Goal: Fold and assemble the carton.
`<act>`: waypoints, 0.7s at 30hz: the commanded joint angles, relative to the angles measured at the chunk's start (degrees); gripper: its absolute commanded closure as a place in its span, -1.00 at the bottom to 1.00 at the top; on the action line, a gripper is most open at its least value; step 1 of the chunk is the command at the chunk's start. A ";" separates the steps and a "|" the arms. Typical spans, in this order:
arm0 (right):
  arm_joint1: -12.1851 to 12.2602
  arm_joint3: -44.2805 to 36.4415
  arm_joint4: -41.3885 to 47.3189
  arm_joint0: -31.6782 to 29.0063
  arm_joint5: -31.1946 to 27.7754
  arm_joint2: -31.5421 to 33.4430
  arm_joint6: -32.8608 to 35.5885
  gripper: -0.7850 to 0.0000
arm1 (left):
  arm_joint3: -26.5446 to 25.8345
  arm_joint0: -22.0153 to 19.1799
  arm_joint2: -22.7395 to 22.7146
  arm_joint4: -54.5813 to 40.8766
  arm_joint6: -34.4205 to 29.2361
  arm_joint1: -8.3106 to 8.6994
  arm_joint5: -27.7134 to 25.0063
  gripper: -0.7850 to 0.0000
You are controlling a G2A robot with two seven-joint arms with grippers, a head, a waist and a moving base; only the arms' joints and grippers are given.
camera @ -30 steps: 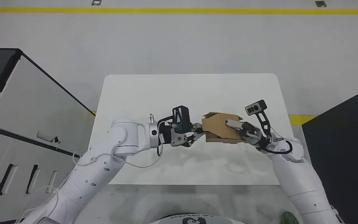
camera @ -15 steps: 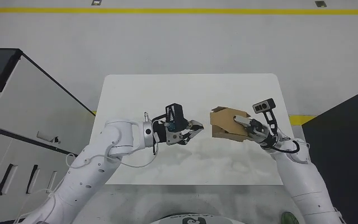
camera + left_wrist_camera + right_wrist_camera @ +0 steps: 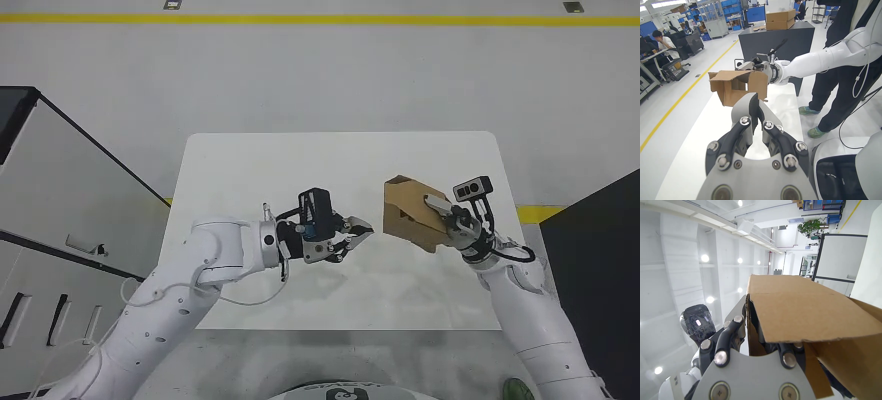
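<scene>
My right end effector (image 3: 433,206) is grasping the carton (image 3: 408,208), held above the worktop (image 3: 280,170), right of centre in top view. Left end effector (image 3: 360,232) clenched, empty, mid-frame, apart from carton.

The white counter (image 3: 300,165) shows bare surface across its far half and left side, wide enough for either arm to pass. A brown cardboard carton (image 3: 406,208), gripped by the right claw (image 3: 436,207), blocks the right middle. Open space lies between it and the left claw (image 3: 366,234). A black cabinet (image 3: 600,260) closes off the counter's right edge, and a grey, black-framed cabinet (image 3: 65,185) its left.
</scene>
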 commanded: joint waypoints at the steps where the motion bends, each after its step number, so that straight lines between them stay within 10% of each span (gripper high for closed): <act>1: -0.05 -0.67 -1.33 -0.18 0.33 -0.25 -1.99 1.00 | -0.96 0.15 0.51 0.40 0.26 -0.11 0.51 1.00; 21: -0.50 -1.92 -3.60 -0.88 -0.36 -0.89 -2.32 1.00 | 0.89 -3.11 4.62 0.58 -1.48 -1.70 6.11 1.00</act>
